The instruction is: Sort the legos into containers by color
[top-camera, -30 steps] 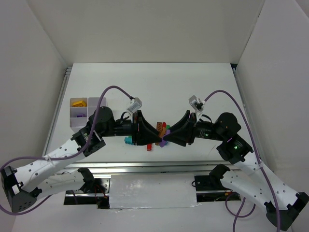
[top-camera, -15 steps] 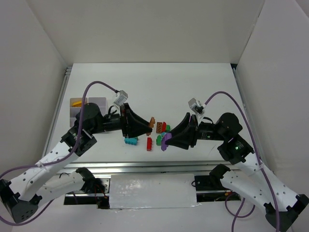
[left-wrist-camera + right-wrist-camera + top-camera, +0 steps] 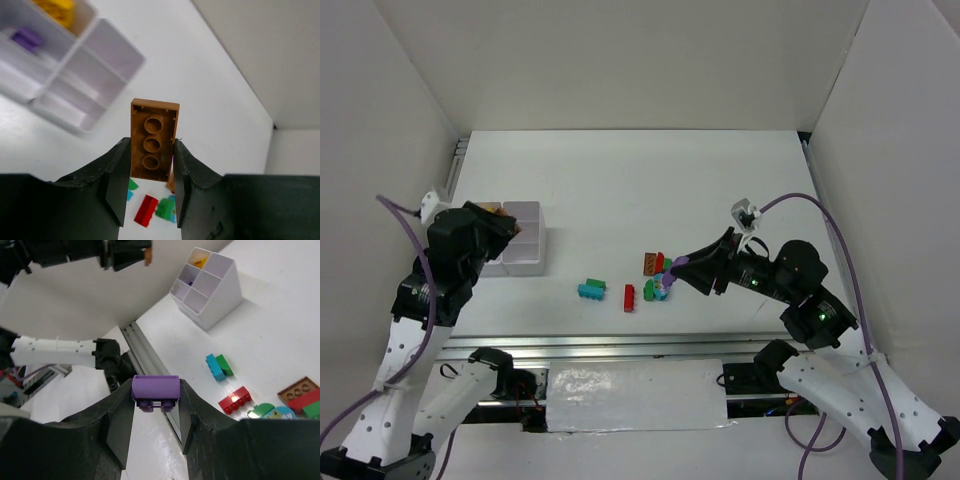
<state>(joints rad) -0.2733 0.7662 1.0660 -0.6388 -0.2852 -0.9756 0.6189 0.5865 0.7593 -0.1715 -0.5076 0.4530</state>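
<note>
Left gripper (image 3: 151, 152) — jaws drawn narrow on a brown-orange rectangular plastic brick (image 3: 154, 117), pinched by its long sides, three circles facing the wrist camera. It hovers at the white translucent plastic organiser tray (image 3: 528, 252) on the table's left, evidently to drop the brick into an unused compartment. Yellow bricks (image 3: 59, 7) and a purple piece (image 3: 23, 37) already occupy two cells. Loose on the white table (image 3: 620, 180), mid-way across, lie a teal-and-green pair (image 3: 591, 289), a red studded brick (image 3: 629, 297) and a mixed cluster (image 3: 656, 268). Right gripper (image 3: 155, 396) — clamped on a purple plastic brick (image 3: 155, 386), raised just beside the cluster, well apart from the tray. Presumably it waits its turn at the tray.
</note>
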